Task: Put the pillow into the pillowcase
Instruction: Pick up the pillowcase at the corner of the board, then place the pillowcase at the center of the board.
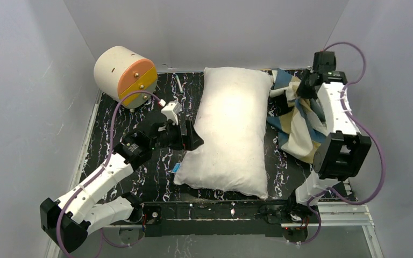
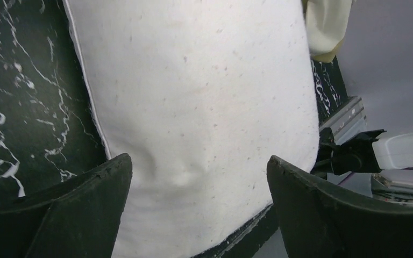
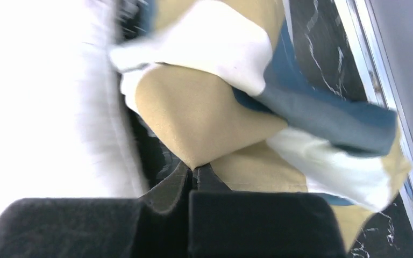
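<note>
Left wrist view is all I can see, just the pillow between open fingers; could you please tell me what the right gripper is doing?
Observer: The right gripper is shut on a tan fold of the pillowcase.
Operator: Where does the pillowcase lie?
Observer: Bunched up beside the pillow, along its right edge; none of the pillow is inside it.
Operator: Is anything else nearby?
Observer: A cream-and-orange cylinder sits in the far left corner.

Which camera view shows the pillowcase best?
The top external view: most of the crumpled pillowcase shows there, lying right of the pillow. The right wrist view shows only blurred folds close up, pinched by the right gripper. The left wrist view shows just a cream scrap at its top edge, probably the same fabric.
</note>
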